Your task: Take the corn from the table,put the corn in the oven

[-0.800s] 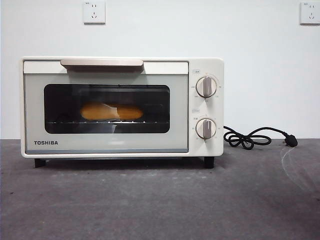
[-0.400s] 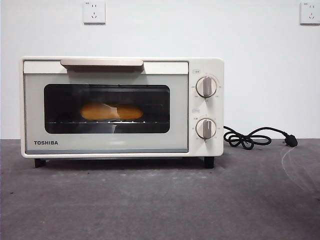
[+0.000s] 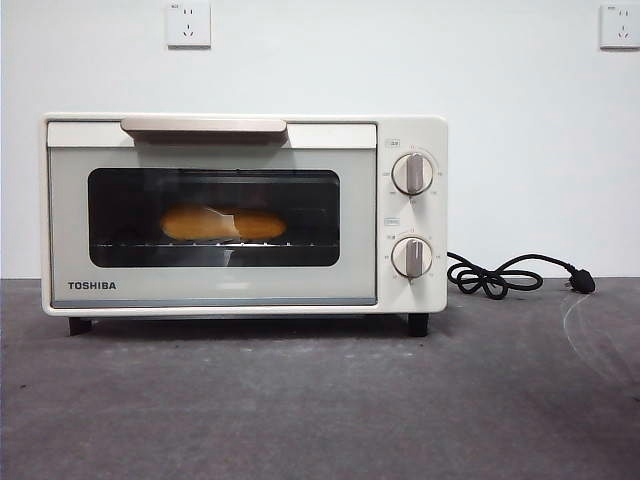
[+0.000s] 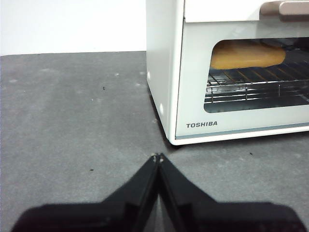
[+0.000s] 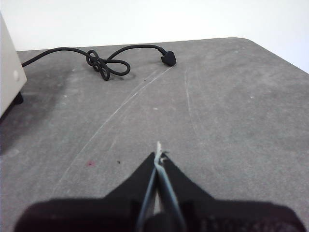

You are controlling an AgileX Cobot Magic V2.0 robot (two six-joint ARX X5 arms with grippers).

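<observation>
A plain white wall (image 3: 520, 150) with two sockets near the frame's top edge fills the upper half of the front view, and the dark grey mottled table (image 3: 320, 410) spans the lower half; on it, left of centre, stands the cream TOSHIBA oven (image 3: 245, 215), its door shut under the bar handle (image 3: 203, 125), two round knobs (image 3: 412, 173) stacked at its right; a black cord (image 3: 500, 278) coils on the table at centre right; behind the dark glass, at the window's middle, the corn (image 3: 222, 223) lies lengthwise on the wire rack, so the task looks complete; the corn reads as light, soft and smooth, its surface giving decent purchase though its round body could roll, and if it had to be taken again the thicker middle, gripped across its width, seems the safest hold; the left gripper (image 4: 158, 157) sits low in the left wrist view, jaws pressed together and empty, off the oven's front corner; the right gripper (image 5: 159, 157), likewise closed on nothing, waits over bare table on the cord's side.
</observation>
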